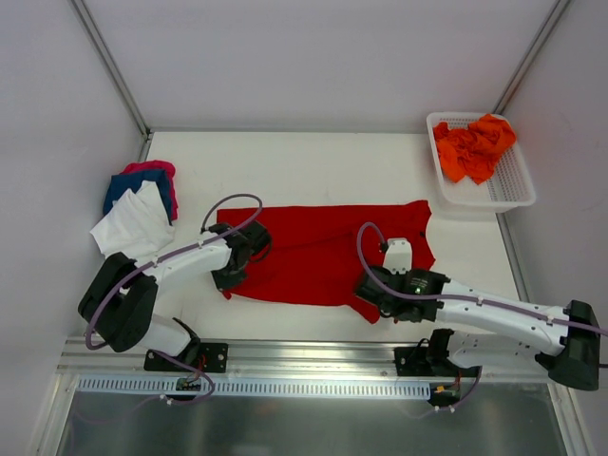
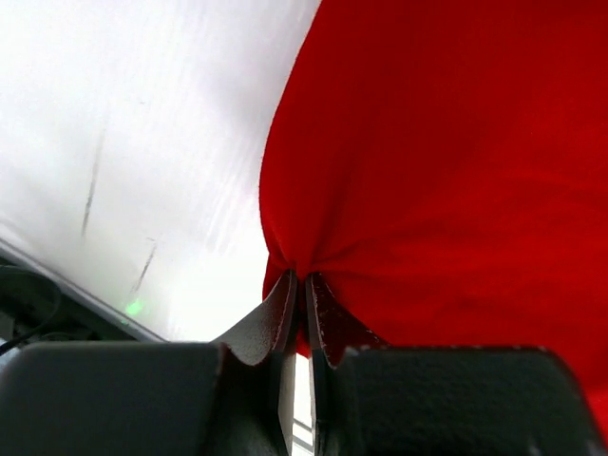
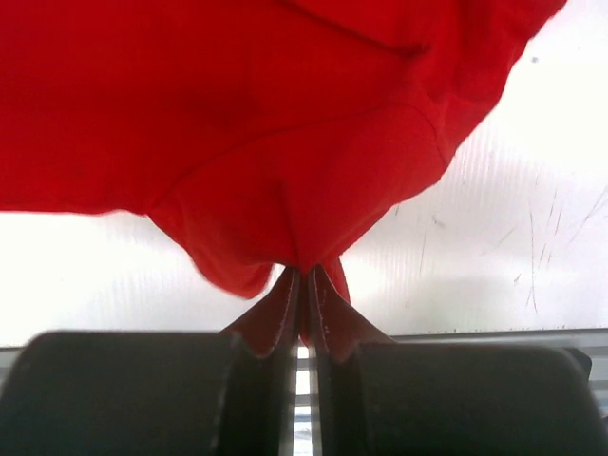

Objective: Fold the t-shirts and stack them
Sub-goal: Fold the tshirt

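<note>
Top view: deep red short-sleeved cloth t-shirt (image 1: pixel 323 249) lies spread flat across the middle of the white table (image 1: pixel 313 161), long side running left to right; left gripper (image 1: pixel 229 276) is over its near left corner and right gripper (image 1: pixel 369 304) over its near right edge, both sets of fingertips hidden under the black wrist bodies, so the grip can't be read from here. Far right corner: white plastic mesh basket (image 1: pixel 518 185) holding crumpled bright orange t-shirts (image 1: pixel 475 147), count unclear. Left edge: loose heap of white t-shirt (image 1: pixel 133 228) on top, blue t-shirt (image 1: pixel 133 185) and pink t-shirt (image 1: pixel 152 168) mostly covered. Left wrist view: two dark fingers (image 2: pixel 280 309) pressed together, pinching a puckered corner of the red shirt; cloth fills the right side and is cut off by the frame, bare table to the left, can't tell if the corner is off the surface. Right wrist view: fingers (image 3: pixel 328 309) closed tight on a gathered fold of the red shirt's edge, hem or sleeve unclear; cloth covers the top of frame, scratched table at right
</note>
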Action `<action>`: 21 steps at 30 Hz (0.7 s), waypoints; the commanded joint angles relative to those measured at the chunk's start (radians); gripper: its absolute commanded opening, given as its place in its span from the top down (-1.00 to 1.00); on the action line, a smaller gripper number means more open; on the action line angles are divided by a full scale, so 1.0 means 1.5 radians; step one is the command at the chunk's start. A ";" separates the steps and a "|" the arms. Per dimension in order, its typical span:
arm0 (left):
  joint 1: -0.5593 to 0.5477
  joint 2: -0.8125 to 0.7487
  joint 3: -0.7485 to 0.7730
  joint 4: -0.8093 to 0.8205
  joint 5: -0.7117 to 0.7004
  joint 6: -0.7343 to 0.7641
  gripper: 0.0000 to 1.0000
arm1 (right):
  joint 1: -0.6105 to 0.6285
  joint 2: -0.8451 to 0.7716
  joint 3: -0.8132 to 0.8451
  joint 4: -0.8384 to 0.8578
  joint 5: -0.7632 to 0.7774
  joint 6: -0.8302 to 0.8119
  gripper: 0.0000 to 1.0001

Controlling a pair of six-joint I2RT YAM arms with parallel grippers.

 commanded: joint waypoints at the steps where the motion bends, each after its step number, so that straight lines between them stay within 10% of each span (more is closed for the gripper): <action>1: -0.005 0.006 0.041 -0.074 -0.041 -0.019 0.91 | -0.017 0.033 0.046 -0.007 0.062 -0.029 0.91; 21: 0.041 0.271 0.283 -0.087 -0.102 0.068 0.77 | -0.294 0.187 0.120 0.177 0.076 -0.272 0.98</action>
